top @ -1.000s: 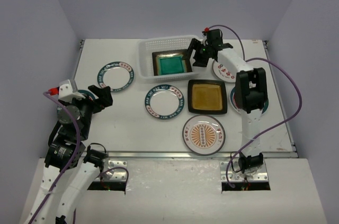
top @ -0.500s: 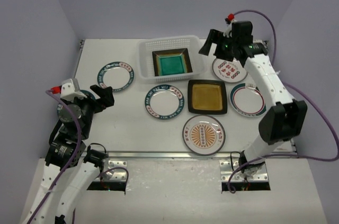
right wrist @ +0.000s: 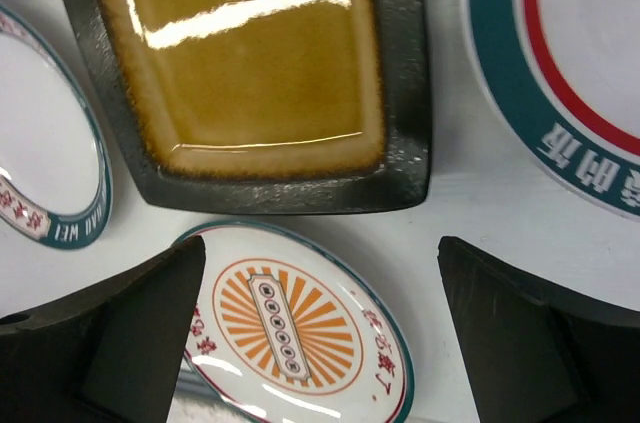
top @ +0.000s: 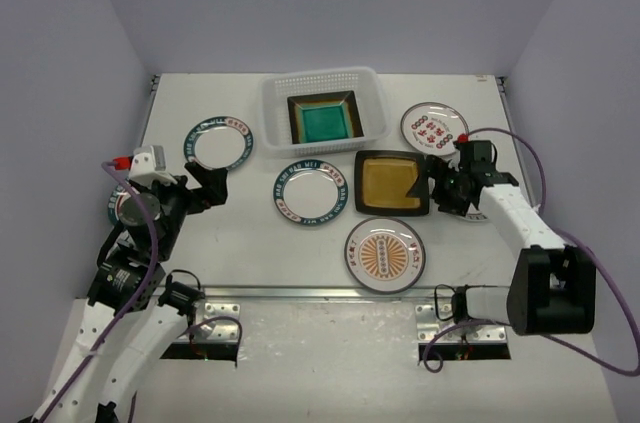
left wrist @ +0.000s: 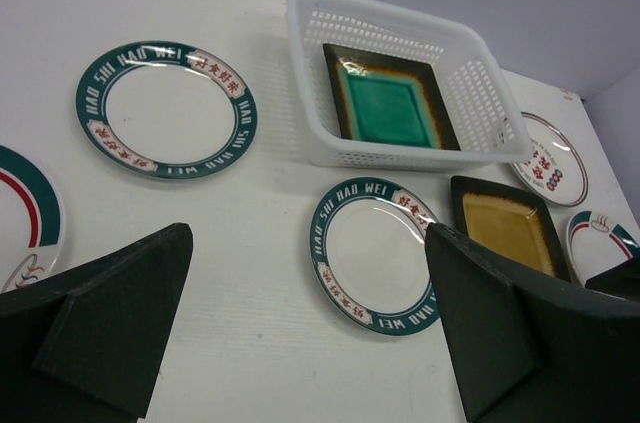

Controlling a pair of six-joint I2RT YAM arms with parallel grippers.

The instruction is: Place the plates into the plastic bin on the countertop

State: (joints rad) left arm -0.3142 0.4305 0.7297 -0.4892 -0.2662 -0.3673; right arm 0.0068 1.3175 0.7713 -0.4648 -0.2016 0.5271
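The white lattice bin (top: 270,108) stands at the back and holds the teal square plate (top: 323,123). On the countertop (top: 240,233) lie two teal-rimmed round plates (top: 218,145) (top: 311,192), the amber square plate (top: 390,183), an orange sunburst plate (top: 385,255) and a red-motif plate (top: 433,128). My right gripper (top: 440,188) is open and empty, low over the amber plate's right edge. Its wrist view shows the amber plate (right wrist: 250,73) and the sunburst plate (right wrist: 290,323) between the fingers. My left gripper (top: 205,186) is open and empty, left of the middle round plate (left wrist: 375,253).
A teal-and-red-rimmed plate (right wrist: 570,73) lies under the right arm, mostly hidden in the top view. Another such plate (left wrist: 25,213) lies under the left arm at the table's left edge. The left wrist view also shows the bin (left wrist: 310,63). Grey walls enclose the table on three sides.
My right arm has drawn back from the bin and come down beside the amber square plate. The teal square plate stays in the bin. My left gripper has shifted slightly right.
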